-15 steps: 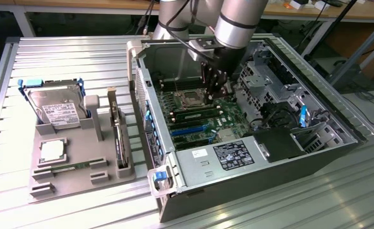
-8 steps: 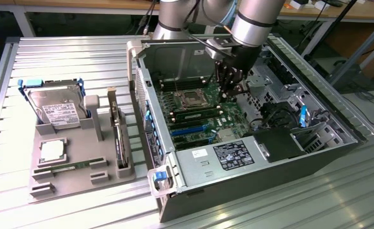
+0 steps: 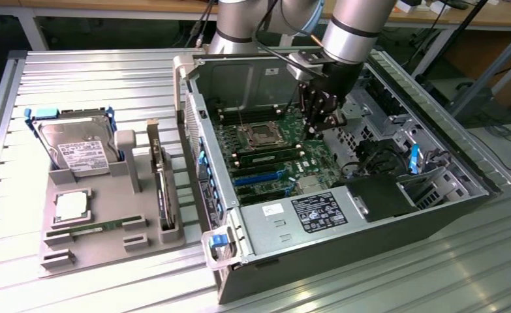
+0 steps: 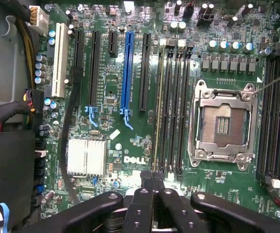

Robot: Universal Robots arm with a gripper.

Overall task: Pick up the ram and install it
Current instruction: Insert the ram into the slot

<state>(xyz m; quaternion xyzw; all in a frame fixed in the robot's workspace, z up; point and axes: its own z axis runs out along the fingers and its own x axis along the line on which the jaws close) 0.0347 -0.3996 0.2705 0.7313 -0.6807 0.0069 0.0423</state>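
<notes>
Hovering over: the motherboard (image 4: 106,87), inside the case (image 3: 237,78).
Ram (image 4: 155,111): edge-on in a slot beside the socket (image 4: 222,126).
My gripper (image 4: 153,177): clenched, tips at the ram's end.
Second ram (image 3: 94,228): on the tray (image 3: 107,251).

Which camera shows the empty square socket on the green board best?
The wrist view: the socket is large, seen straight on, its silver frame clear. The exterior view shows it small inside the computer case.

The ram (image 4: 156,111) before me, a long thin green stick, stands on edge in the motherboard (image 4: 106,97), near the open processor socket (image 4: 222,124).
</notes>
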